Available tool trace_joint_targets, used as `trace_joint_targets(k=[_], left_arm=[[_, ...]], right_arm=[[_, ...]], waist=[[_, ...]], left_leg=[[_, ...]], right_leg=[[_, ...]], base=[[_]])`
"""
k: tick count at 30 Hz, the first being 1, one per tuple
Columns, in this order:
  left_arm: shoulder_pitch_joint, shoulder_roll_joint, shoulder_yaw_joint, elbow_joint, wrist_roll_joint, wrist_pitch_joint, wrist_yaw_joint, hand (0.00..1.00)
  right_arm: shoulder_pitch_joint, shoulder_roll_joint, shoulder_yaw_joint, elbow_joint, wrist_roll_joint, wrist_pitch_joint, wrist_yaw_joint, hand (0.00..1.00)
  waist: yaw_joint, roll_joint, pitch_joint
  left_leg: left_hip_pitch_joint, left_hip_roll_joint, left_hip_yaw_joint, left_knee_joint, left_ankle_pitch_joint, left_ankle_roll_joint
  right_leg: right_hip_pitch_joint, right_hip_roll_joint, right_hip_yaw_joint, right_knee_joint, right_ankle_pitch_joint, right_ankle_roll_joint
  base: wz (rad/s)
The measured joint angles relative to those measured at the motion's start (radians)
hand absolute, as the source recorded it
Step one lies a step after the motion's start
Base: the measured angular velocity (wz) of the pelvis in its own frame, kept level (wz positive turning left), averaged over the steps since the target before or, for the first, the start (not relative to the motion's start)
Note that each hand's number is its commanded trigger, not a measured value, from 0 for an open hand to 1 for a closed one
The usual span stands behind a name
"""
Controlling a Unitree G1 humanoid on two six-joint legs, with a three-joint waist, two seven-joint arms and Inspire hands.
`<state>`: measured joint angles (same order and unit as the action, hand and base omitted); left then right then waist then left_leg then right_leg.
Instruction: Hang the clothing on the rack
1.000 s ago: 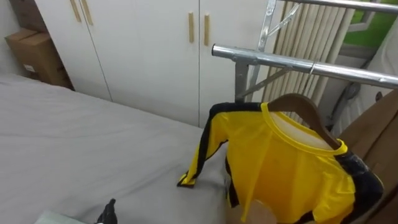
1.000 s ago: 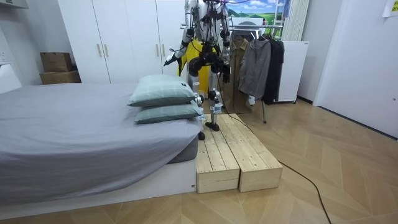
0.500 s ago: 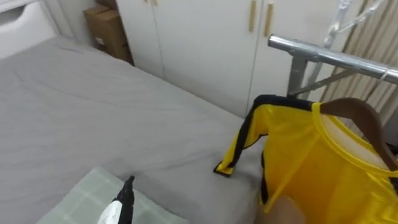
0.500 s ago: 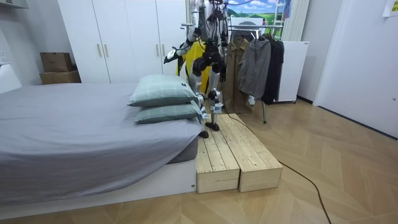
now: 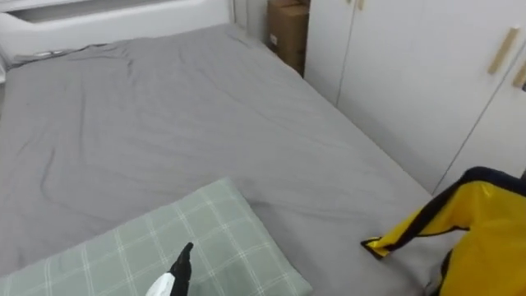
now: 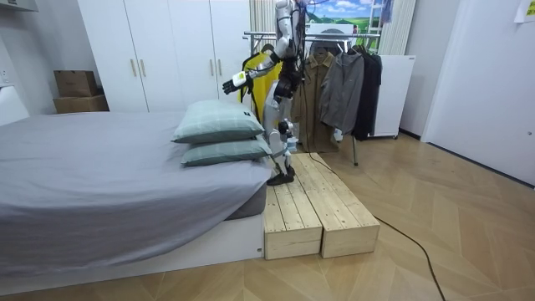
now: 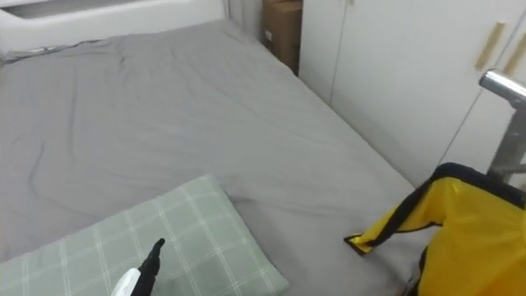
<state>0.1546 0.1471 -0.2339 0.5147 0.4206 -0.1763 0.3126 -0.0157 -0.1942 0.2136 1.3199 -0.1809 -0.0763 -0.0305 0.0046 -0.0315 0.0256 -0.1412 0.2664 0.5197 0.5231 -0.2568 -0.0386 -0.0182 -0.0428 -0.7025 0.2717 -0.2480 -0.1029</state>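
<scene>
OK, the yellow long-sleeved jersey with black trim sits at the right edge of the eye views, one sleeve hanging down with the grey sheeted bed behind it. In the room view it's at the end of the clothes rack, right beside the robot. Can't tell from here whether its hanger is seated on the silver metal rail.

Left hand is out over the pale green checked pillow, fingers straight, holding nothing, clear of the fabric. The robot stands on the pale wooden plank platform between bed and rack, head aimed at the bed.

My read: the jersey is about done and the next item is being looked for. To do it well:
- Confirm the hook is on the rail before committing to the bed side.
- Keep the outstretched arm above the pillow so it doesn't drag.
- Take small steps only, since the platform is narrow.
- Scan the bed first, reach second.
</scene>
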Motion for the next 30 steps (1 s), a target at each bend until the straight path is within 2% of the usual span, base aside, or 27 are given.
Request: trace_joint_targets(k=[5,8,10,12,13,15,16,18,22,23,24,25,26,27,28,29,30], left_arm=[[-0.002,0.001,-0.005,0.037,0.003,-0.008,-0.002,0.00],[-0.026,0.001,-0.005,0.037,0.002,-0.015,-0.002,0.00],[-0.048,0.002,-0.003,0.038,-0.004,-0.015,-0.006,0.00],[-0.080,0.001,-0.004,0.056,-0.037,-0.016,-0.012,0.00],[-0.085,0.001,-0.003,0.065,-0.037,-0.016,-0.012,0.00],[-0.089,0.002,0.004,0.087,-0.038,-0.016,-0.013,0.00],[-0.089,0.003,0.004,0.094,-0.037,-0.016,-0.014,0.00],[-0.089,0.005,0.004,0.135,-0.039,-0.016,-0.014,0.00],[-0.073,0.004,0.016,0.175,-0.061,-0.011,-0.014,0.00],[-0.073,0.004,0.015,0.173,-0.062,-0.011,-0.014,0.00],[-0.075,0.003,0.014,0.165,-0.062,-0.012,-0.014,0.00],[-0.076,0.003,0.014,0.164,-0.062,-0.013,-0.014,0.00],[-0.077,0.004,0.015,0.164,-0.062,-0.013,-0.010,0.00],[-0.077,0.007,0.014,0.164,-0.061,-0.015,-0.007,0.00],[-0.077,0.009,0.013,0.165,-0.062,-0.016,-0.002,0.00],[-0.077,0.012,0.012,0.166,-0.064,-0.021,0.005,0.00],[-0.079,0.017,0.011,0.166,-0.076,-0.023,0.009,0.00]], right_arm=[[-0.005,0.004,-0.002,-0.001,-0.032,-0.005,0.000,0.00],[0.000,0.002,-0.002,-0.001,-0.044,-0.011,-0.004,0.00],[0.002,0.000,-0.002,-0.001,-0.043,-0.009,-0.009,0.00],[0.005,-0.001,-0.002,0.001,-0.044,-0.006,-0.023,0.00],[0.005,-0.001,-0.002,0.001,-0.048,-0.004,-0.024,0.00],[0.004,-0.004,-0.003,0.001,-0.066,0.006,-0.033,0.00],[0.004,-0.005,-0.003,0.001,-0.066,0.008,-0.034,0.00],[-0.002,-0.004,-0.002,0.001,-0.065,0.013,-0.049,0.00],[-0.029,0.007,-0.013,-0.012,-0.065,0.012,-0.084,0.00],[-0.035,0.009,-0.024,-0.022,-0.063,0.012,-0.094,0.00],[-0.037,0.010,-0.036,-0.033,-0.063,0.012,-0.105,0.00],[-0.037,0.010,-0.043,-0.038,-0.063,0.012,-0.108,0.00],[-0.039,0.013,-0.045,-0.039,-0.063,0.011,-0.117,0.00],[-0.040,0.017,-0.048,-0.040,-0.062,0.010,-0.124,0.00],[-0.040,0.020,-0.051,-0.040,-0.062,0.008,-0.127,0.00],[-0.040,0.025,-0.060,-0.044,-0.063,0.000,-0.133,0.00],[-0.039,0.028,-0.063,-0.047,-0.062,-0.007,-0.140,0.00]], waist=[[-0.012,-0.013,-0.0145],[-0.029,-0.012,-0.0157],[-0.029,-0.013,-0.0168],[-0.040,-0.008,-0.0168],[-0.042,-0.007,-0.0183],[-0.044,0.000,-0.0218],[-0.045,0.003,-0.0213],[-0.041,0.003,-0.0210],[-0.017,0.007,-0.0232],[-0.014,0.009,-0.0247],[-0.029,0.007,-0.0251],[-0.034,0.007,-0.0251],[-0.038,0.006,-0.0255],[-0.040,0.005,-0.0252],[-0.042,0.005,-0.0256],[-0.049,0.005,-0.0255],[-0.058,0.011,-0.0226]], left_leg=[[0.032,-0.036,0.014,-0.066,0.003,0.011],[0.022,-0.045,0.011,-0.067,0.006,0.027],[0.017,-0.060,-0.010,-0.077,0.010,0.035],[0.013,-0.090,-0.065,-0.096,0.017,0.050],[0.013,-0.097,-0.077,-0.101,0.019,0.054],[0.012,-0.124,-0.128,-0.115,0.024,0.062],[0.011,-0.129,-0.140,-0.115,0.025,0.065],[0.011,-0.144,-0.154,-0.119,0.027,0.079],[-0.004,-0.161,-0.186,-0.117,0.019,0.089],[-0.015,-0.176,-0.212,-0.116,0.017,0.095],[-0.023,-0.191,-0.240,-0.115,0.021,0.105],[-0.025,-0.199,-0.257,-0.115,0.023,0.110],[-0.024,-0.212,-0.284,-0.114,0.026,0.120],[-0.023,-0.224,-0.316,-0.109,0.024,0.126],[-0.024,-0.230,-0.332,-0.108,0.023,0.129],[-0.019,-0.243,-0.373,-0.106,0.021,0.135],[-0.017,-0.254,-0.417,-0.108,0.020,0.141]], right_leg=[[0.023,-0.023,-0.016,0.002,0.010,0.018],[0.038,-0.037,-0.053,0.002,0.013,0.029],[0.045,-0.047,-0.075,0.004,0.014,0.037],[0.071,-0.061,-0.122,0.004,0.016,0.054],[0.075,-0.063,-0.125,0.003,0.017,0.058],[0.096,-0.069,-0.145,0.002,0.023,0.074],[0.102,-0.071,-0.144,0.002,0.024,0.077],[0.107,-0.078,-0.105,0.006,0.023,0.089],[0.104,-0.084,-0.111,0.009,0.027,0.102],[0.102,-0.094,-0.080,0.022,0.024,0.109],[0.096,-0.096,-0.001,0.037,0.022,0.113],[0.094,-0.096,0.037,0.048,0.022,0.113],[0.085,-0.094,0.112,0.081,0.022,0.113],[0.078,-0.095,0.168,0.117,0.023,0.115],[0.071,-0.095,0.193,0.137,0.023,0.115],[0.058,-0.095,0.240,0.176,0.029,0.123],[0.040,-0.088,0.300,0.193,0.017,0.132]], base=[[0.11],[0.36],[0.48],[0.67],[0.65],[0.57],[0.62],[0.44],[0.22],[0.76],[0.90],[0.93],[0.81],[0.77],[0.82],[0.87],[0.86]])
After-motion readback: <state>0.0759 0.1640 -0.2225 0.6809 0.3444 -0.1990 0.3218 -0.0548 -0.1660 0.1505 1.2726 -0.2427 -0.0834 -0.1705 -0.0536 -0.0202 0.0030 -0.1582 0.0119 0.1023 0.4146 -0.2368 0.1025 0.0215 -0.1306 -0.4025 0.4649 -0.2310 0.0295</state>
